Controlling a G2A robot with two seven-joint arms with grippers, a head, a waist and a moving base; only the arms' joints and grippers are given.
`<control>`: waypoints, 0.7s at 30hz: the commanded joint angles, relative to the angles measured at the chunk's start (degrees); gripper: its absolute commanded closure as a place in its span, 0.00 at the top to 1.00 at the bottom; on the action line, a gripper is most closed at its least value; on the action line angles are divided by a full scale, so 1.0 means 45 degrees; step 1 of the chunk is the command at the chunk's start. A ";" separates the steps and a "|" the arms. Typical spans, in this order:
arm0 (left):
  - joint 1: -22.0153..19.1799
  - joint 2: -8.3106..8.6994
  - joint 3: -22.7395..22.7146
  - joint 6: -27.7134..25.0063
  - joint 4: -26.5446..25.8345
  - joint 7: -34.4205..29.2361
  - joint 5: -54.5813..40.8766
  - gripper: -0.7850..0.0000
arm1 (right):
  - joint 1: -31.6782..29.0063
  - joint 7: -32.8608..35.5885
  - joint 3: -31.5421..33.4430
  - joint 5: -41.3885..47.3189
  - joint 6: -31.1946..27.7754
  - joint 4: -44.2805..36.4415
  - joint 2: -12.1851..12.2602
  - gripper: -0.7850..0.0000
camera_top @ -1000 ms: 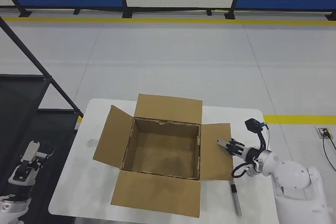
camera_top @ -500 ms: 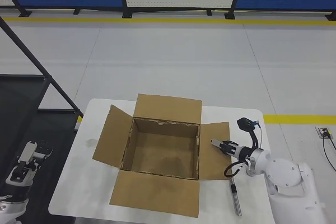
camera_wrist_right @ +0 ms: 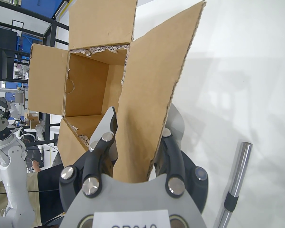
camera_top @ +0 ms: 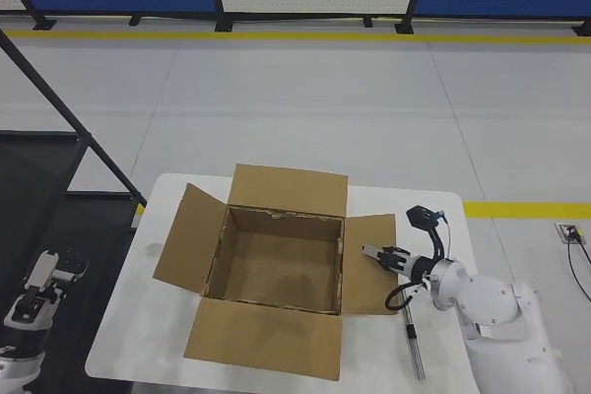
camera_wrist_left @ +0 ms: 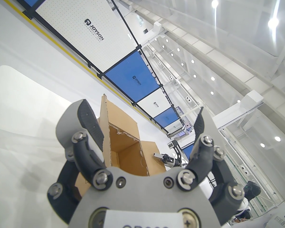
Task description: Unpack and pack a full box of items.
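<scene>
Top view: square, corrugated cardboard box (camera_top: pixel 266 340)

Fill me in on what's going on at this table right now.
An open cardboard box sits on the white table, all four flaps spread and nothing visible inside. The right gripper is at the flap nearest it, with the flap's edge running into it. The left gripper hangs open beyond the table's opposite side, holding nothing. A metal rod lies on the table by the right arm.
</scene>
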 commanded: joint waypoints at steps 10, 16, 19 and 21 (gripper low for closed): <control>0.0078 0.0025 0.0039 -0.0056 -0.0060 -0.0017 -0.0028 1.00 | 0.0444 -0.0148 -0.0503 0.0106 -0.0008 0.0278 0.0117 0.47; 0.0096 0.0039 0.0100 -0.0017 -0.0174 0.0000 0.0061 1.00 | 0.0391 -0.0318 -0.0383 -0.0123 -0.0010 0.0005 0.0242 0.85; 0.0082 0.0045 0.0152 0.0019 -0.0225 0.0034 0.0111 1.00 | 0.0049 -0.0389 -0.0097 -0.0406 0.0000 -0.0564 0.0343 1.00; 0.0065 0.0051 0.0173 0.0044 -0.0252 0.0039 0.0137 1.00 | -0.0340 -0.0406 0.0206 -0.0639 -0.0059 -0.1135 0.0429 1.00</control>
